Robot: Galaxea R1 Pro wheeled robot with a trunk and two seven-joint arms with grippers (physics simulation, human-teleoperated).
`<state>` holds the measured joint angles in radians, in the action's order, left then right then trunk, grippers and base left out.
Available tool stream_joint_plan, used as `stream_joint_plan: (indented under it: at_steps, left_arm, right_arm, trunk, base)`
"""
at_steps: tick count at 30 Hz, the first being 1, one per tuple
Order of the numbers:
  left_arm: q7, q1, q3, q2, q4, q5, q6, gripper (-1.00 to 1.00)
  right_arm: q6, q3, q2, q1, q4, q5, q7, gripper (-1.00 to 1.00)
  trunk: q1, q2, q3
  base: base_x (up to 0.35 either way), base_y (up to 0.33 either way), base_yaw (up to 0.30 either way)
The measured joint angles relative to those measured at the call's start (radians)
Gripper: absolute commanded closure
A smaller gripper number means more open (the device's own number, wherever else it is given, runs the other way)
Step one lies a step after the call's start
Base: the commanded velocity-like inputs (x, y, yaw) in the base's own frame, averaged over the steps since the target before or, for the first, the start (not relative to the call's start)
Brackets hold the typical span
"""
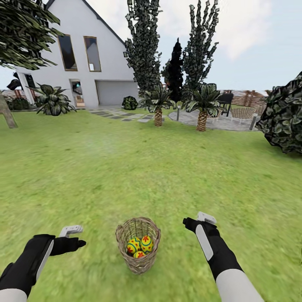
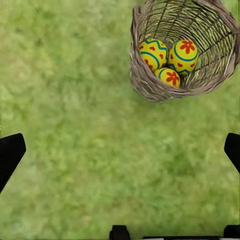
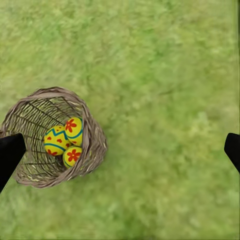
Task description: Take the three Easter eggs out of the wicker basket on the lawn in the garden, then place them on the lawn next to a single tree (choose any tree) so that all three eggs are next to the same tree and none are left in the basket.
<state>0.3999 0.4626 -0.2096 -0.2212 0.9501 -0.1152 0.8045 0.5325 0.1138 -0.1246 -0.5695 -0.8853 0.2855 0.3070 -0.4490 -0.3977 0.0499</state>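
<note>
The wicker basket (image 1: 140, 264) stands on the lawn (image 1: 126, 167) just ahead of me, between my two arms. Three yellow Easter eggs with red flowers and blue bands lie in it: one (image 1: 134, 244), another (image 1: 146, 242) and a third (image 1: 139, 254) below them. My left gripper (image 1: 77, 236) hovers open to the left of the basket, my right gripper (image 1: 197, 219) open to its right. Both wrist views look down on grass with the basket (image 2: 150, 90) (image 3: 97, 145) and eggs (image 2: 183, 55) (image 3: 56, 141) off to one side; black fingertips (image 2: 10, 152) (image 3: 232, 150) sit wide apart, holding nothing. A grey-brown tree trunk (image 1: 6, 111) rises at the far left.
A white gabled house (image 1: 96, 50) stands behind the lawn. Two short palms (image 1: 158, 113) (image 1: 202, 113) and narrow dark cypress-like trees (image 1: 144, 46) line a paved path (image 1: 126, 115). A large leafy bush (image 1: 285, 115) is at the right. Open grass stretches ahead.
</note>
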Motion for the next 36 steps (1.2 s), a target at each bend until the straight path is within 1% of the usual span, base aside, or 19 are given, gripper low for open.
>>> stream_joint_plan:
  at_steps: [7,9,11,13,15,18,21,24,29,36]
  left_arm:
    - [0.001,0.0,0.0,-0.002,0.0,0.0,-0.001,-1.0]
    - [0.001,0.0,0.0,-0.003,0.0,0.0,0.0,-1.0]
    - [0.0,0.0,0.0,-0.002,0.0,0.0,0.0,-1.0]
    - [0.0,0.0,0.0,-0.002,0.0,0.0,0.0,-1.0]
    - [-0.001,0.0,0.0,-0.002,0.0,-0.001,0.001,-1.0]
    - [-0.004,0.0,-0.001,-0.002,0.0,0.0,0.002,-1.0]
    - [-0.007,0.0,-0.001,-0.002,0.0,0.001,0.002,-1.0]
    - [-0.01,0.0,-0.001,-0.001,0.0,0.001,0.002,-1.0]
    - [-0.011,0.0,-0.002,0.0,-0.001,0.002,0.002,-1.0]
    - [-0.011,0.0,-0.003,0.0,-0.003,0.003,0.003,-1.0]
  right_arm:
    - [0.007,-0.001,-0.025,0.0,0.0,-0.004,0.006,-1.0]
    - [0.013,-0.007,-0.034,0.0,0.0,-0.009,0.008,-1.0]
    - [0.029,-0.032,-0.043,-0.001,0.0,-0.011,0.007,-1.0]
    - [0.068,-0.071,-0.049,-0.002,-0.002,-0.012,0.007,-1.0]
    - [0.114,-0.103,-0.049,-0.003,-0.004,-0.014,0.007,-1.0]
    - [0.155,-0.122,-0.05,-0.01,-0.003,-0.013,0.007,-1.0]
    - [0.196,-0.128,-0.05,-0.032,0.006,-0.01,0.006,-1.0]
    - [0.241,-0.13,-0.05,-0.056,0.047,-0.01,0.007,-1.0]
    - [0.251,-0.13,-0.05,-0.096,0.126,-0.012,0.007,-1.0]
    - [0.249,-0.13,-0.05,-0.108,0.154,-0.005,0.007,-1.0]
  trunk:
    - [0.0,0.0,-0.006]
    - [0.0,0.0,-0.007]
    - [0.0,0.0,-0.007]
    - [0.0,0.0,-0.007]
    - [0.0,0.0,-0.007]
    - [0.0,0.0,-0.007]
    - [0.0,0.0,-0.007]
    - [0.0,0.0,-0.007]
    - [0.0,0.0,-0.007]
    - [0.0,0.0,-0.007]
  base:
    - [0.144,0.317,-0.251]
    - [0.144,0.317,-0.13]
    - [0.144,0.316,-0.053]
    - [0.144,0.316,-0.022]
    - [0.144,0.311,-0.009]
    - [0.139,0.199,-0.003]
    - [0.066,0.065,-0.001]
    - [0.019,0.019,0.0]
    - [0.134,0.075,0.0]
    - [0.246,0.157,0.0]
